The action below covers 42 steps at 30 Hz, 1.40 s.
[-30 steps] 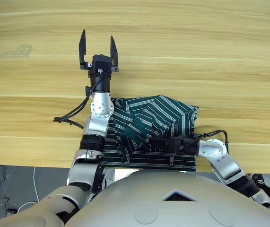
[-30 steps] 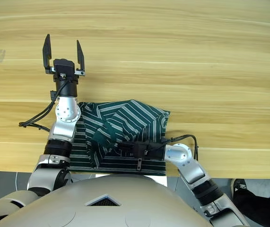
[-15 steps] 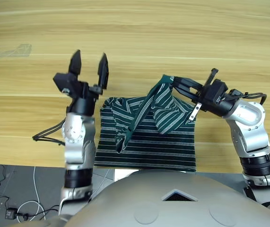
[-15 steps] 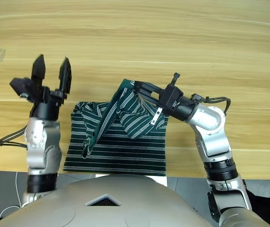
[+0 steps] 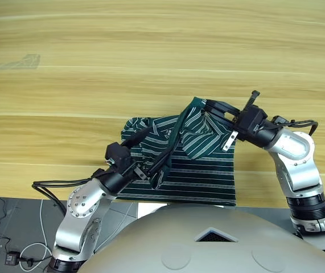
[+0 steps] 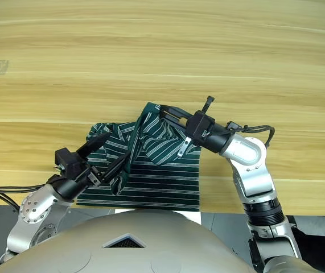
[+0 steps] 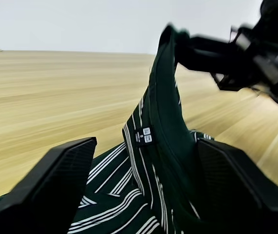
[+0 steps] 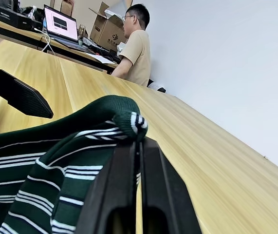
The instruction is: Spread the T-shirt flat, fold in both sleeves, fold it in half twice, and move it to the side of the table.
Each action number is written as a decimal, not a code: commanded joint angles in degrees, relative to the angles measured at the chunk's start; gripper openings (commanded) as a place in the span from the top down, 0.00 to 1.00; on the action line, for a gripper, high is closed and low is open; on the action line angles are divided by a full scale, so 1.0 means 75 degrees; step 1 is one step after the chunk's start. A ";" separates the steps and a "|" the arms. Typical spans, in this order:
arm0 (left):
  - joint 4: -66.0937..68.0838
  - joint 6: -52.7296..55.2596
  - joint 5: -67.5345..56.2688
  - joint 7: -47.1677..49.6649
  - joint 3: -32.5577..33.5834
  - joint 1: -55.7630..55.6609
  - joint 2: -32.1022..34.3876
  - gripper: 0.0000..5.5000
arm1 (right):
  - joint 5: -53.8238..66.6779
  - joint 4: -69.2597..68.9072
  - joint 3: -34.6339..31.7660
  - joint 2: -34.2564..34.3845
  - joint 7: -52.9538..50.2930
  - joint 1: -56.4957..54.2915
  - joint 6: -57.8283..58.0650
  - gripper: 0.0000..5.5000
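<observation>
Progress early, by the look of the cloth: spreading under way, not finished. Green striped T-shirt (image 5: 202,170) at lower centre of the head view, on the near edge of the wooden table (image 5: 151,45), bunched and creased. Nearer part lying rather flat on the wood; farther part lifted into a ridge.

Right gripper (image 5: 205,104), right of centre, pinched tight on a ribbed edge of the fabric and holding it above the table. In its wrist view, fingers (image 8: 114,195) pressed together with the cloth between them. Left gripper (image 5: 161,141), at lower left of the shirt, with jaws wide apart, one on each side of the raised fold, gripping nothing.

Left to do, as it seems: pulling the shirt fully flat, folding in both sleeves, folding in half twice, moving it to the side of the table. So, nearly the whole task.

Hard to make out: whether the pinched edge belongs to collar, cuff or hem. Sleeves lost among the folds; cannot say where either lies. Nearest hem visible just above the robot's body in the head view. Unclear also whether the left fingertips touch the fabric or hover just over it.
</observation>
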 commanded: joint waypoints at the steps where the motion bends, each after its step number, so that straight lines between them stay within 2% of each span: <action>1: -0.0487 0.0030 0.1022 0.0122 -0.0328 0.0230 0.0299 0.31 | -0.0152 0.0090 -0.0022 0.0018 -0.0043 -0.0048 -0.0094 1.00; 4: -0.0399 -0.0078 0.1722 0.0128 -0.0546 0.0358 0.0463 0.31 | -0.0240 0.0075 -0.0020 0.0038 -0.0095 -0.0098 -0.0126 1.00; 16: -0.0557 -0.0488 0.1888 -0.0131 -0.0596 0.0832 0.0723 0.31 | -0.0521 0.0283 0.0000 0.0149 -0.0248 -0.0287 -0.0311 1.00; 33: -0.0231 -0.0636 0.1924 -0.0069 -0.0122 0.0523 0.0674 0.84 | -0.0711 0.0546 0.0091 0.0333 -0.0285 -0.0445 -0.0466 1.00; 38: -0.0069 -0.0667 0.1885 0.0008 0.0660 0.0023 0.0710 0.98 | -0.0757 0.0824 0.0020 0.0342 -0.0336 -0.0450 -0.0611 1.00; 42: 0.0044 -0.0669 0.1954 -0.0049 0.1092 -0.0535 0.0809 1.00 | -0.0690 0.0996 -0.0193 0.0302 -0.0452 -0.0357 -0.0726 1.00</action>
